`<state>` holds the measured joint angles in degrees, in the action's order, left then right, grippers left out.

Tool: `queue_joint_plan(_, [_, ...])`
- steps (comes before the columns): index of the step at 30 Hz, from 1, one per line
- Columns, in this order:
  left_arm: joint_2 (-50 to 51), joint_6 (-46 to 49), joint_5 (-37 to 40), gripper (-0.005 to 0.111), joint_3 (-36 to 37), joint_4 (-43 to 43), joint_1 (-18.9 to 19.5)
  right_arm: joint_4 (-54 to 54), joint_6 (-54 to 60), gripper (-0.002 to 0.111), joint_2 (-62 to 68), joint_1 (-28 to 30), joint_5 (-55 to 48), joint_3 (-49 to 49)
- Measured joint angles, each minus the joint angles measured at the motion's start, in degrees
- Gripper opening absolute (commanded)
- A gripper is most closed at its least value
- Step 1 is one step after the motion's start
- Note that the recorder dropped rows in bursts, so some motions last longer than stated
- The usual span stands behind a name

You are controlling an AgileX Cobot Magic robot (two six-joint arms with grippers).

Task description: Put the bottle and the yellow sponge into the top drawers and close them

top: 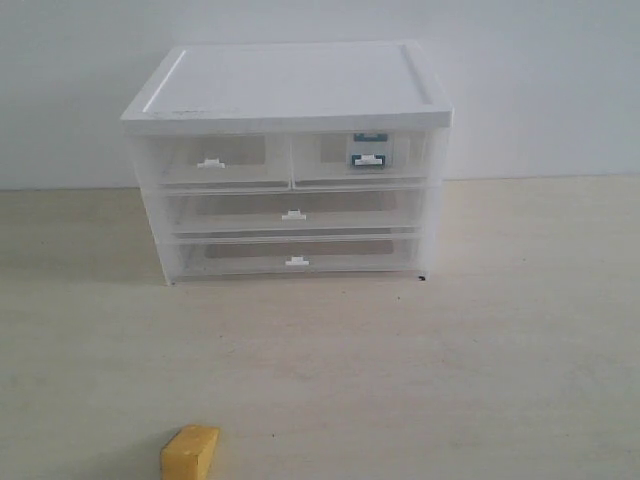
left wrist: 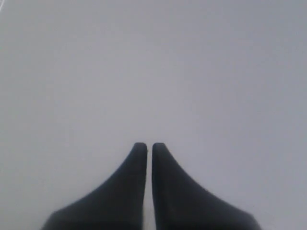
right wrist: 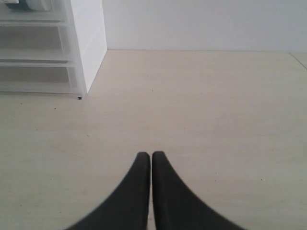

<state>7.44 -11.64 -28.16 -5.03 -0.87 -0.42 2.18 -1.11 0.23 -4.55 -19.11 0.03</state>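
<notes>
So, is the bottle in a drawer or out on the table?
In. The bottle shows through the translucent front of the exterior view's right top drawer, which looks shut.

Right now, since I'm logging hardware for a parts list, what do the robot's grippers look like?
The left gripper and right gripper look alike: each has two matte, near-black fingers, broad at the base and curving in to slim rounded tips. No cables, markings or arm links show.
</notes>
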Motion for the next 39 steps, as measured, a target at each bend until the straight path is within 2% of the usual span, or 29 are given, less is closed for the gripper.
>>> queue_joint_plan(6, [16.6, 0.2, -0.8, 0.004, -11.0, 2.7, 0.0, 0.0, 0.0, 0.000, 0.0, 0.0, 0.0, 0.0])
queue_joint_plan(11, [32.4, -5.0, -0.3, 0.004, -18.8, 14.4, 0.0, 0.0, 0.0, 0.000, 0.0, 0.0, -0.1, 0.0])
queue_joint_plan(15, [43.5, -10.8, -4.1, 0.004, -20.9, 20.3, 0.0, 0.0, 0.0, 0.000, 0.0, 0.0, -0.1, 0.0])
queue_joint_plan(18, [50.3, -9.2, -8.1, 0.004, -20.9, 21.4, -1.2, 0.0, 0.0, 0.000, 0.0, 0.0, -0.1, 0.0])
queue_joint_plan(21, [56.0, -4.0, -11.8, 0.004, -20.9, 18.0, -4.2, 0.0, 0.0, 0.000, 0.0, 0.0, -0.1, 0.0])
queue_joint_plan(29, [67.9, 13.1, -20.5, 0.004, -20.9, 0.4, -15.7, 0.0, 0.0, 0.000, 0.0, 0.0, -0.1, 0.0])
queue_joint_plan(33, [72.7, 17.1, -23.4, 0.004, -20.9, -6.5, -20.4, 0.0, 0.0, 0.000, 0.0, 0.0, -0.1, 0.0])
queue_joint_plan(39, [80.5, 18.8, -29.9, 0.004, -20.9, -13.9, -25.5, 0.0, 0.0, 0.000, 0.0, 0.0, -0.1, 0.0])
